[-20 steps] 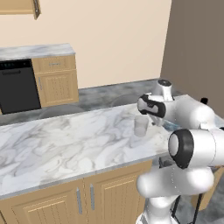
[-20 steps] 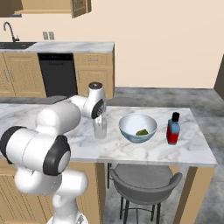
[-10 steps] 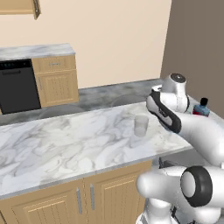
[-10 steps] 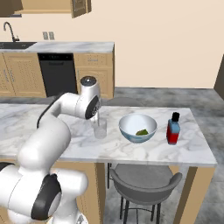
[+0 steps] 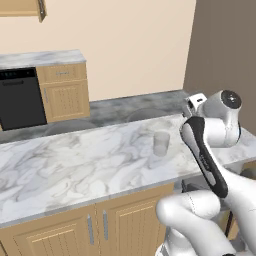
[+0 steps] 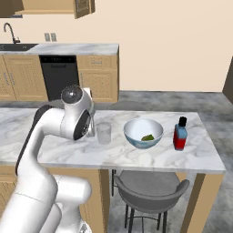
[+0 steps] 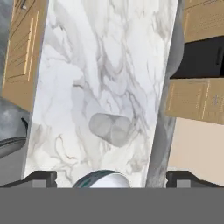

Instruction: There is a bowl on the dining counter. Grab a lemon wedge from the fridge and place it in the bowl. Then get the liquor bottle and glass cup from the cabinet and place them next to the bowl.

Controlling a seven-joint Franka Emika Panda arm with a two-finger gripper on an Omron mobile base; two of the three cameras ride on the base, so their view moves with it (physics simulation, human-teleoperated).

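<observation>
The glass cup (image 5: pixel 161 143) (image 6: pixel 104 133) (image 7: pixel 111 129) stands upright on the dining counter (image 5: pixel 75 160) (image 6: pixel 136 157) (image 7: pixel 109 65), just left of the bowl (image 6: pixel 143 133) in the right base view. A lemon wedge (image 6: pixel 147 137) lies in the bowl. The liquor bottle (image 6: pixel 180 134), red with a blue label and a black cap, stands right of the bowl. My gripper (image 7: pixel 112 178) hangs above the counter, looking down on the cup. Its jaws are open, wide apart, with nothing between them. The bowl's rim (image 7: pixel 101 177) peeks in at the bottom of the hand view.
A grey stool (image 6: pixel 150 191) is tucked under the counter's right end. Behind stand a black dishwasher (image 5: pixel 20 97) (image 6: pixel 59 77), a sink faucet (image 6: pixel 9 32) and the wall cabinet (image 6: pixel 50 7) with its door ajar. Wooden doors (image 5: pixel 95 227) front the counter.
The hand has lifted away from the glass cup and drawn back over the counter, with the arm folding upward. The cup stays where it stood. Bowl and bottle have not moved.
</observation>
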